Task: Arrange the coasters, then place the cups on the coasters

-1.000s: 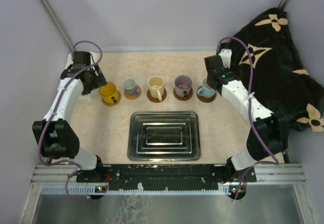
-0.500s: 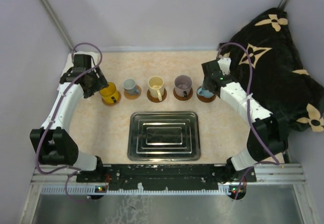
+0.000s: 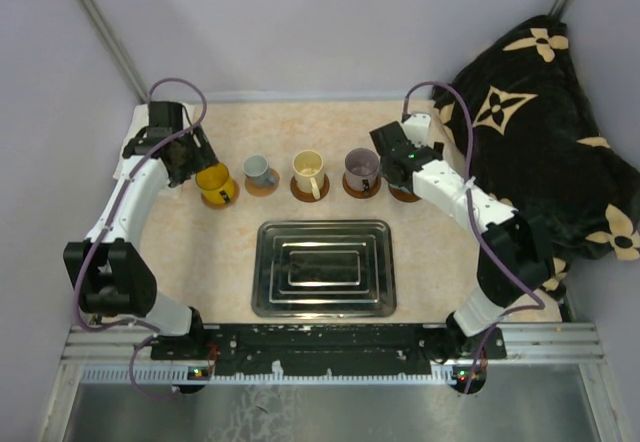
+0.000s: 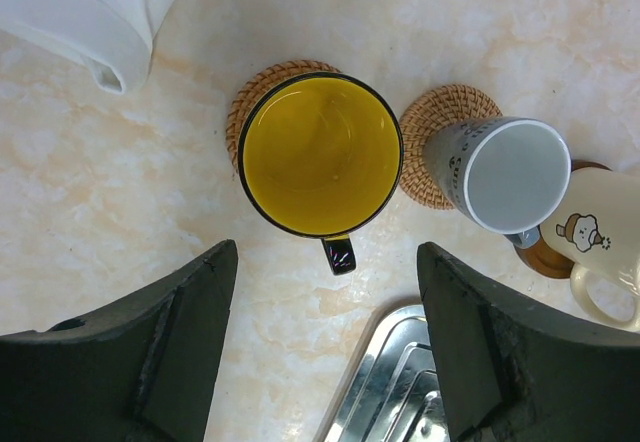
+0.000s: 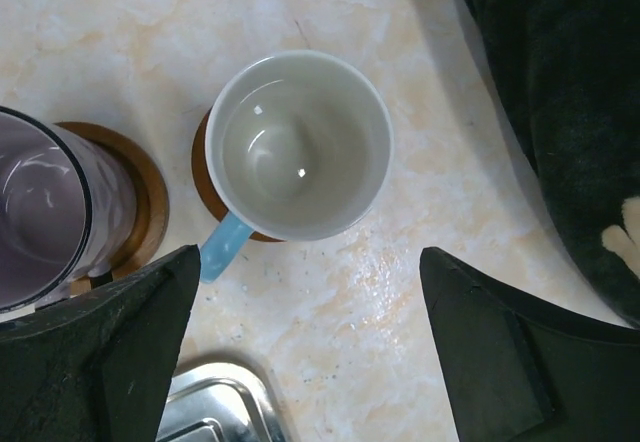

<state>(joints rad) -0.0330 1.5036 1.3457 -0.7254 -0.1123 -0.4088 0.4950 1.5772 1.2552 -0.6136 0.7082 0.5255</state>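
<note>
Five cups stand in a row, each on a round brown coaster. From left to right they are the yellow cup (image 3: 215, 180), the grey-white cup (image 3: 257, 170), the cream cup (image 3: 308, 170) and the purplish cup (image 3: 360, 167); the blue one is hidden under my right wrist. My left gripper (image 4: 327, 252) hangs open and empty above the yellow cup (image 4: 320, 154), whose coaster (image 4: 250, 92) shows at its rim. My right gripper (image 5: 308, 262) is open and empty over the light blue cup (image 5: 300, 142), which stands on its coaster (image 5: 205, 177). The purplish cup (image 5: 45, 212) is beside it.
A rectangular steel tray (image 3: 322, 267) lies in front of the row, its corner showing in both wrist views (image 4: 400, 382) (image 5: 215, 402). A black patterned cloth (image 3: 540, 112) is heaped at the right, close to the blue cup.
My right gripper has opened wider and swung left, so it now covers the blue cup from above. The left arm has barely shifted.
</note>
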